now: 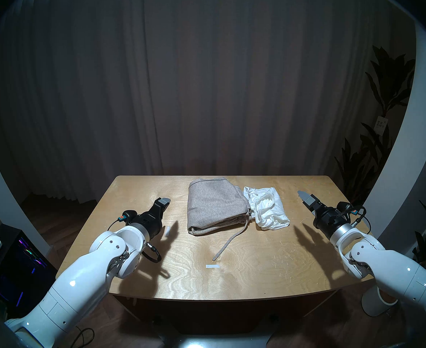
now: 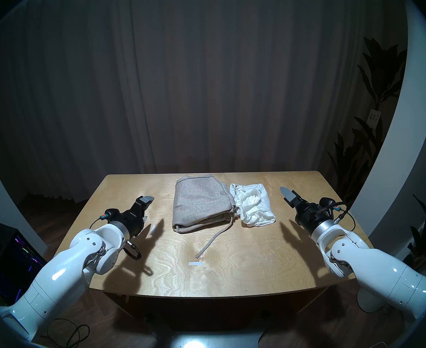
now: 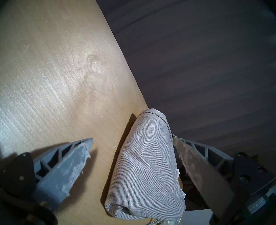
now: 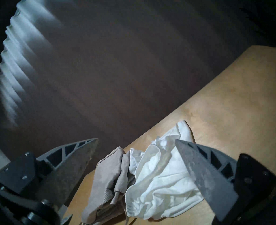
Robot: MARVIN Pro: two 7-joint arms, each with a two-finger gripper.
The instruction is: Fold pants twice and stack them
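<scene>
Grey-beige knit pants (image 1: 215, 209) lie folded at the table's (image 1: 294, 259) twelve o'clock, white shorts (image 1: 269, 210) bunched against their three o'clock side. Both are soft and limp; you'd best pinch hems. Left gripper (image 1: 163, 206) and right gripper (image 1: 307, 198) hover empty, jaws spread.

Left claw (image 1: 163, 203) open and empty, right claw (image 1: 306, 197) likewise

In the left wrist view, the grey-beige pants (image 3: 143, 171) ran off the bottom edge, and they hid most of what was probably the white shorts (image 3: 182, 194). The right wrist view was blurred, with only the pants cut off at the bottom of the frame.
</scene>
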